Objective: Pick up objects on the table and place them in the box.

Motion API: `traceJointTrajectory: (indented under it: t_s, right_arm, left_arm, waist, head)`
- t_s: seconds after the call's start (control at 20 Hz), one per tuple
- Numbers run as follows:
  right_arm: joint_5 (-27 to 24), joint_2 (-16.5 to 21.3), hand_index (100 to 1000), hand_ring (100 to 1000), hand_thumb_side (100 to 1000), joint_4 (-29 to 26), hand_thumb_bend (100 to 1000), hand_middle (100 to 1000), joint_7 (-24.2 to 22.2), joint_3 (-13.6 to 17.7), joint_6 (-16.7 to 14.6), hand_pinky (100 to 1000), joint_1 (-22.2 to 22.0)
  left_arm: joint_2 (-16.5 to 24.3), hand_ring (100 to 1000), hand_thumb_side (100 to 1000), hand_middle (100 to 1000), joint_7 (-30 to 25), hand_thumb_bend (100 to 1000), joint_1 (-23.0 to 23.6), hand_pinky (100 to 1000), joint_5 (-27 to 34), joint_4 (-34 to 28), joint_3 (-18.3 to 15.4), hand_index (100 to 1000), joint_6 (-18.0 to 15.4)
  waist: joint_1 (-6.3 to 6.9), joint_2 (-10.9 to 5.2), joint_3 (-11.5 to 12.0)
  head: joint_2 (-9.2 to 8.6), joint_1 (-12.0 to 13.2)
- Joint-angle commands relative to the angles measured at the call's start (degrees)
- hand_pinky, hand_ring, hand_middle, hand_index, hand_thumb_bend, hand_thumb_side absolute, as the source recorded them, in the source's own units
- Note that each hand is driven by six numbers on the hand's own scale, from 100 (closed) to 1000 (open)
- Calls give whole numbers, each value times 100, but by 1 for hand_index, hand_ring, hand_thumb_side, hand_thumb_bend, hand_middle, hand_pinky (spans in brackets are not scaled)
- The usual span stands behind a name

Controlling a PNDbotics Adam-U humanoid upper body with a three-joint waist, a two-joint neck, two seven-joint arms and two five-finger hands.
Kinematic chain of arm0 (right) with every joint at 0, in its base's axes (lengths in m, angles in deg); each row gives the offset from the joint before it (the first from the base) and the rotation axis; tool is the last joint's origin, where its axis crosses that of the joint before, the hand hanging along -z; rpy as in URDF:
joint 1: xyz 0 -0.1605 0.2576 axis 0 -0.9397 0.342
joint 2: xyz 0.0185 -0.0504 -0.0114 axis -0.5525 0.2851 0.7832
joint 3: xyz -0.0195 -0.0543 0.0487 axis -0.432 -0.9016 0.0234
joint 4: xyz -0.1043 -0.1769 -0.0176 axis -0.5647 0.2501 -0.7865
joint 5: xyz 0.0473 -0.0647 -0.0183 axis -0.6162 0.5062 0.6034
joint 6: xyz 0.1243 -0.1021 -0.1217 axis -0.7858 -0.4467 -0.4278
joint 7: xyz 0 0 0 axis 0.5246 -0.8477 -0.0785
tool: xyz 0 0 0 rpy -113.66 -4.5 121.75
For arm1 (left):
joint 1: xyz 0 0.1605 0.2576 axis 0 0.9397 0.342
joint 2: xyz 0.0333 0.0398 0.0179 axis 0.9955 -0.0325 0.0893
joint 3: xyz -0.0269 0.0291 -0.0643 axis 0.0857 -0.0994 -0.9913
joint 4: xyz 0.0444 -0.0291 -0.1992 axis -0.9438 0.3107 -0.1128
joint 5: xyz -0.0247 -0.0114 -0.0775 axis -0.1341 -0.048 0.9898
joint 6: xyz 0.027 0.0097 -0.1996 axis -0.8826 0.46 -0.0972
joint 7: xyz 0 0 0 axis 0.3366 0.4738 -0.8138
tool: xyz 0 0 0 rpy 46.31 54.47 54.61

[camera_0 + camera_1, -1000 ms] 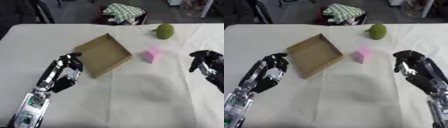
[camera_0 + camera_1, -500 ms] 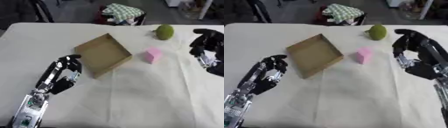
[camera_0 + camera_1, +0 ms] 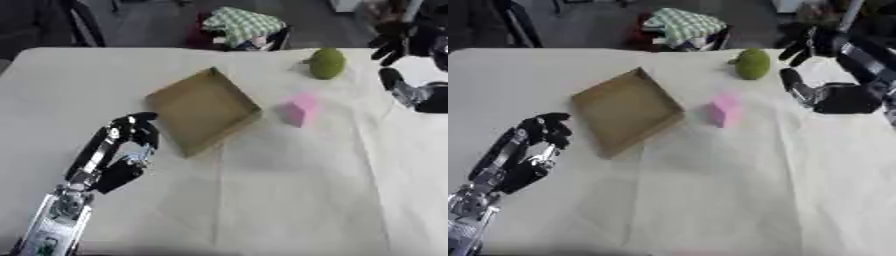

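A shallow brown cardboard box (image 3: 203, 110) lies open on the white tablecloth, left of centre. To its right sits a small pink block (image 3: 300, 109). Farther back and to the right rests a round green fruit (image 3: 752, 63). Raised at the far right, just right of the green fruit, is my right hand (image 3: 826, 76), open with its fingers spread and the thumb below them; it touches nothing. My left hand (image 3: 128, 145) hovers low at the left, just short of the box's near corner, its fingers curled and holding nothing.
The white cloth (image 3: 289, 200) covers the whole table and has creases. Beyond the far edge stands a chair with a green checked cloth (image 3: 242, 23) on it, and dark furniture (image 3: 52, 22) sits at the back left.
My right hand has risen and travelled toward the far edge, from beside the pink block to beside the green fruit. The left hand has barely moved.
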Motion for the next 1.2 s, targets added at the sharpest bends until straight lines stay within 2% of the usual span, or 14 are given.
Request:
traceJointTrajectory:
  t_s: [0.05,0.25,0.3,0.45,0.55,0.65,0.7,0.75,0.95,1.2]
  right_arm:
    - [-135,244,958,739,417,322,100,781,-232,-4,-131,663,230]
    - [-161,240,958,739,417,439,100,781,-298,11,-220,663,271]
    - [-142,223,965,782,549,478,100,838,-321,-19,-207,713,305]
    - [93,25,966,793,588,868,100,850,-560,-275,23,724,690]
    - [289,-156,966,798,611,1188,100,852,-756,-335,216,728,967]
    - [482,-324,967,801,625,1502,100,855,-950,-322,265,731,1150]
    - [578,-395,968,808,572,1658,100,856,-1037,-298,212,736,1216]
    - [673,-466,969,814,620,1813,100,863,-1115,-292,137,740,1280]
    - [1093,-715,968,835,600,2408,100,879,-1251,-353,-263,755,1508]
    - [1662,-864,970,857,566,2707,100,897,-1249,-393,-831,773,1607]
  left_arm:
    - [61,589,639,600,-18,105,-61,613,50,-99,-6,854,-12]
    - [60,589,639,600,-17,105,-60,613,50,-100,-7,854,-10]
    - [58,590,667,601,-25,100,-62,613,57,-98,9,855,-12]
    - [45,591,676,601,-63,100,-66,614,95,-85,59,855,-15]
    - [40,591,678,601,-73,100,-65,614,105,-83,65,856,-16]
    - [34,592,680,601,-78,100,-65,614,112,-82,68,856,-15]
    - [31,592,680,601,-79,100,-65,614,115,-82,70,856,-15]
    - [29,592,683,602,-84,100,-65,614,118,-81,75,856,-16]
    - [14,592,684,602,-108,100,-72,615,137,-76,97,857,-20]
    - [-4,593,685,603,-134,100,-90,616,150,-78,116,858,-26]
  waist:
    - [-8,-71,-10]
    - [-7,-71,-13]
    - [4,-75,18]
    - [39,-82,94]
    - [53,-84,101]
    - [65,-88,108]
    - [69,-90,110]
    - [76,-92,119]
    - [105,-103,167]
    - [140,-103,239]
  head:
    - [29,-13]
    - [29,-11]
    - [29,-52]
    - [29,-130]
    - [29,-146]
    - [29,-157]
    - [29,-159]
    - [29,-169]
    - [29,-214]
    - [29,-259]
